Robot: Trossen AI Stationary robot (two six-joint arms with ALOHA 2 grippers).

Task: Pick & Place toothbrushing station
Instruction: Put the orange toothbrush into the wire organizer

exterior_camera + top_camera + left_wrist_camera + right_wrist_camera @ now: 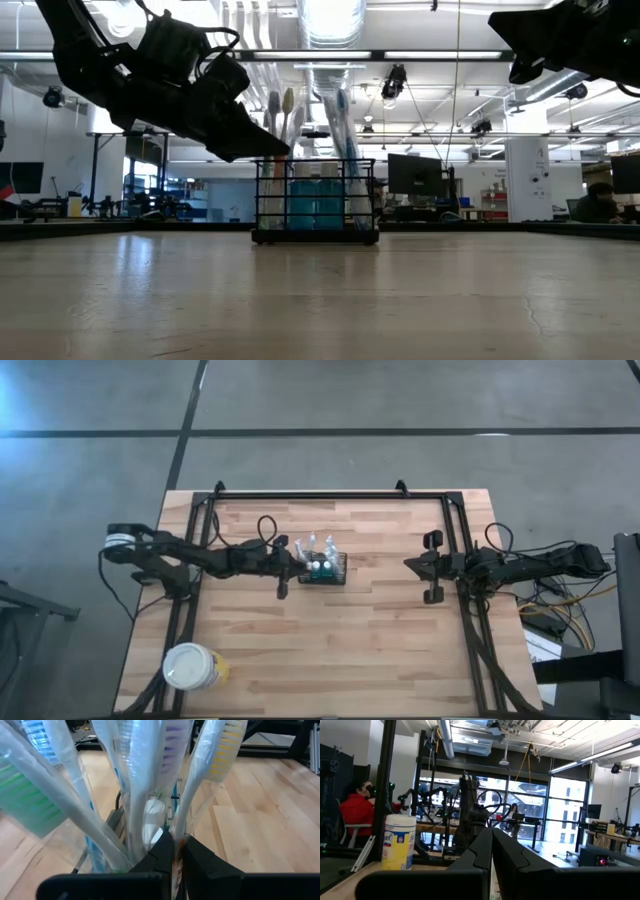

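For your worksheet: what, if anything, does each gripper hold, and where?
Left gripper pinches a wrapped toothbrush just above the rim of the black wire-mesh caddy. Right gripper holds nothing.

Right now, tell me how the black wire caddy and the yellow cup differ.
The black wire caddy is a small open mesh box; the yellow cup is round and solid with a white lid. The caddy sits mid-table at the left tool; the cup stands alone near the front-left corner. Both rest on the table.
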